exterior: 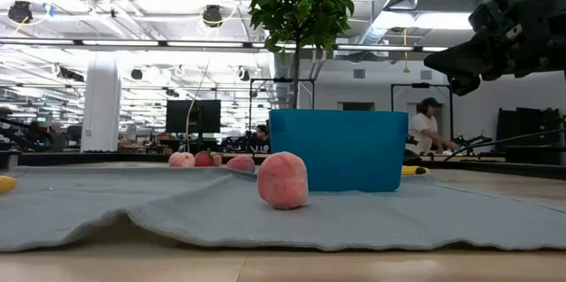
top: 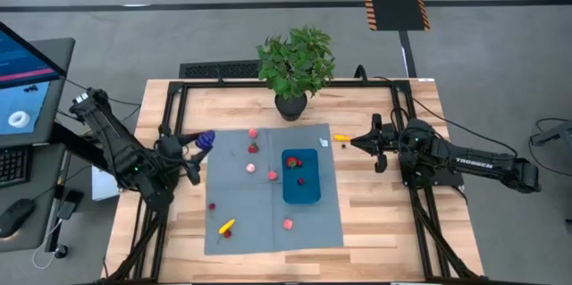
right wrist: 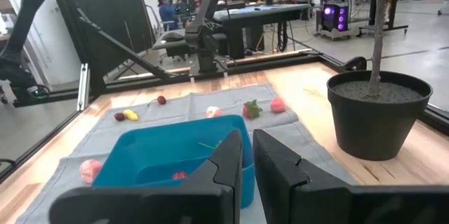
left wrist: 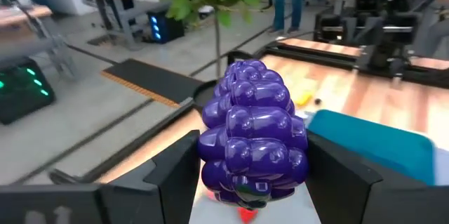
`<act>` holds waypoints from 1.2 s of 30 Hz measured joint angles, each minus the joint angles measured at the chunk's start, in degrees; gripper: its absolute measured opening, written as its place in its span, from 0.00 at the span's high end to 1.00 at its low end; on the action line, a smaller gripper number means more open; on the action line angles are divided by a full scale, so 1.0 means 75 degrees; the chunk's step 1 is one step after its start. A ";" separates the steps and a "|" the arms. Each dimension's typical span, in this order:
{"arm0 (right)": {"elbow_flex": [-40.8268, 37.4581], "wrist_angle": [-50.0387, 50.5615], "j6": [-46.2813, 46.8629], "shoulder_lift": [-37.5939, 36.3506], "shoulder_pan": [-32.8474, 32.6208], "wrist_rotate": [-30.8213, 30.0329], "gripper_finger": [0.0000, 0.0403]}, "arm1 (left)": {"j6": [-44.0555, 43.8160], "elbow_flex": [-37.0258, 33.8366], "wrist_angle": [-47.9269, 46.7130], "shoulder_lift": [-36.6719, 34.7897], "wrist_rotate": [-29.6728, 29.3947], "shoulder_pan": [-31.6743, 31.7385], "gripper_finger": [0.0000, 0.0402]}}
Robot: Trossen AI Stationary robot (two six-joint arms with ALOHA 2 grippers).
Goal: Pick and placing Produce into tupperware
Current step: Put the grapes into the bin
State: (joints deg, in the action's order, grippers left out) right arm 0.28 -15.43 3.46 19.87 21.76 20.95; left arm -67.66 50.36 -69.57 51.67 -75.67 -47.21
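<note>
TROSSEN lettering on right arm [top: 474, 163]

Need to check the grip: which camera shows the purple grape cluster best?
The left wrist view: the grape cluster fills it, clamped between the left gripper fingers. The high view shows it only small, by the mat's edge. The low view doesn't show it, and the right wrist view shows only a blurred bit at its top edge.

The blue tupperware [top: 302, 178] is sitting upright and open on the right half of the grey mat, holding three red produce pieces [top: 293, 162]. A purple grape cluster [left wrist: 254, 140] is hanging clamped between the left gripper's [top: 197, 143] jaws, above the mat's left edge. Pink and red pieces [top: 253, 148] are lying scattered left of the tupperware, a pink peach [exterior: 283, 180] is resting near its front, and a yellow piece [top: 227, 227] is lying at the mat's front left
</note>
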 joint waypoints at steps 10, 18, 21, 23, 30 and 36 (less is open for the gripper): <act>-0.0001 -0.0002 0.0000 -0.0002 0.0000 0.0000 0.85 | -0.2853 -0.1386 -0.1978 -0.1401 -0.0904 0.0215 0.47; 0.0001 -0.0002 -0.0040 -0.0002 0.0000 0.0000 0.85 | -0.5200 -0.3030 -0.0517 -0.2966 -0.2010 0.0280 0.46; -0.0001 -0.0001 0.0009 -0.0002 0.0000 0.0000 0.85 | -0.5619 -0.3384 0.0426 -0.3225 -0.1716 0.0125 0.46; -0.0001 0.0028 0.0127 -0.0002 0.0000 0.0003 0.85 | -0.5654 -0.3527 0.1096 -0.3256 -0.1181 -0.0055 0.46; 0.0001 0.0232 0.0143 -0.0002 0.0000 0.0003 0.85 | -0.2939 -0.3857 0.4798 -0.3123 0.0748 -0.0553 0.46; 0.0000 0.0226 0.0143 -0.0001 0.0000 0.0003 0.85 | 0.2952 -0.3849 0.8837 -0.2831 0.2022 -0.0654 0.46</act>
State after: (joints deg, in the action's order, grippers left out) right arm 0.28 -13.73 4.54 19.87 21.76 20.97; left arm -45.52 21.49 -3.29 30.44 -60.51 -52.12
